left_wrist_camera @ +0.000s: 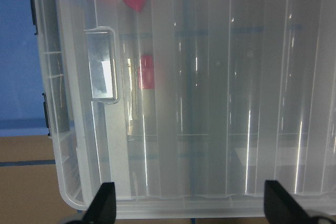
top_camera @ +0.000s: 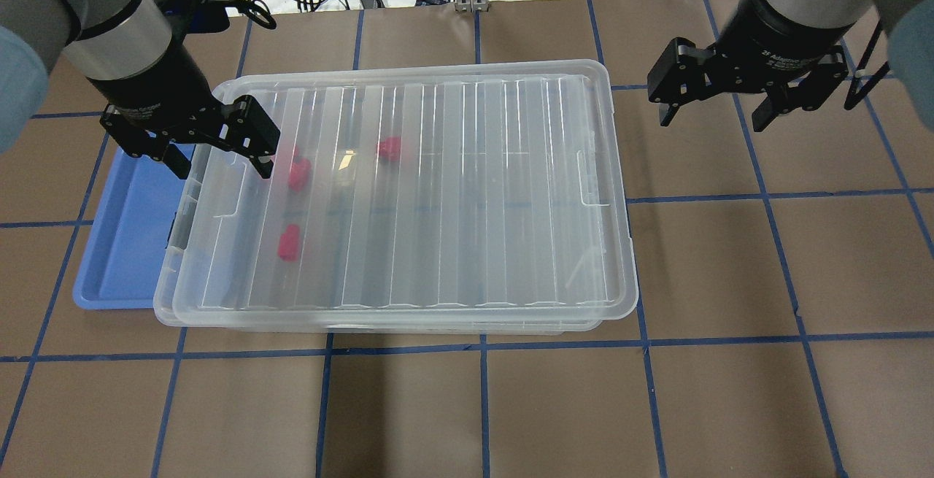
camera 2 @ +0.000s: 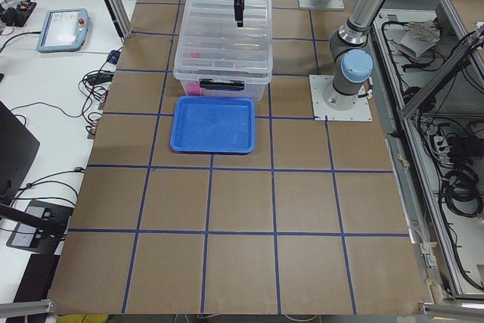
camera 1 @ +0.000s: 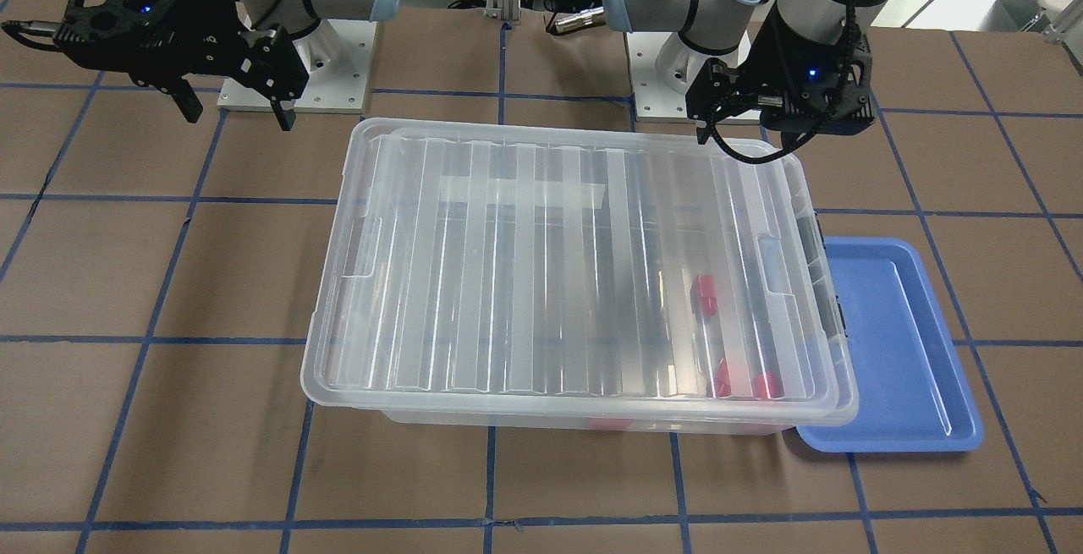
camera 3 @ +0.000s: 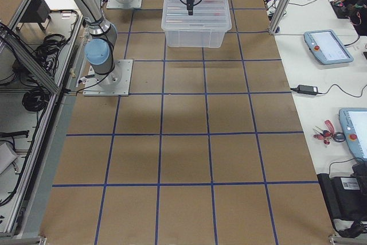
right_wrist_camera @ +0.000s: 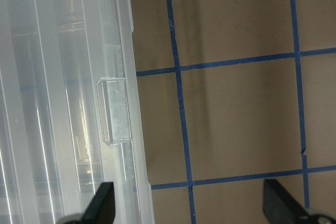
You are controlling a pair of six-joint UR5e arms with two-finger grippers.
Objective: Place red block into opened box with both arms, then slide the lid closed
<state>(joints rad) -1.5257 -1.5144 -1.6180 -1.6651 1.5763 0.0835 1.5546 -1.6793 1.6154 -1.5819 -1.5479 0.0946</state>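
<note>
The see-through box point(top_camera: 166, 274) stands mid-table, and the ribbed lid point(top_camera: 452, 193) lies flat over nearly all of it. Three red blocks point(top_camera: 295, 171) point(top_camera: 389, 148) point(top_camera: 289, 242) show through the lid at the box's left end. The left gripper point(top_camera: 219, 164) hangs open over that end, near the lid's recessed handle point(left_wrist_camera: 102, 66), with nothing between its fingers. Off the box's far right corner, the right gripper point(top_camera: 711, 120) is open above bare table and holds nothing. The front view shows the left gripper point(camera 1: 744, 138) on the right and the right gripper point(camera 1: 239, 117) on the left.
A shallow blue tray point(top_camera: 124, 237) lies against the box's left end, partly under its rim. Blue tape lines grid the brown table. The arm bases point(camera 1: 296, 72) stand behind the box. Monitors, pendants and cables sit on side benches beyond the table ends.
</note>
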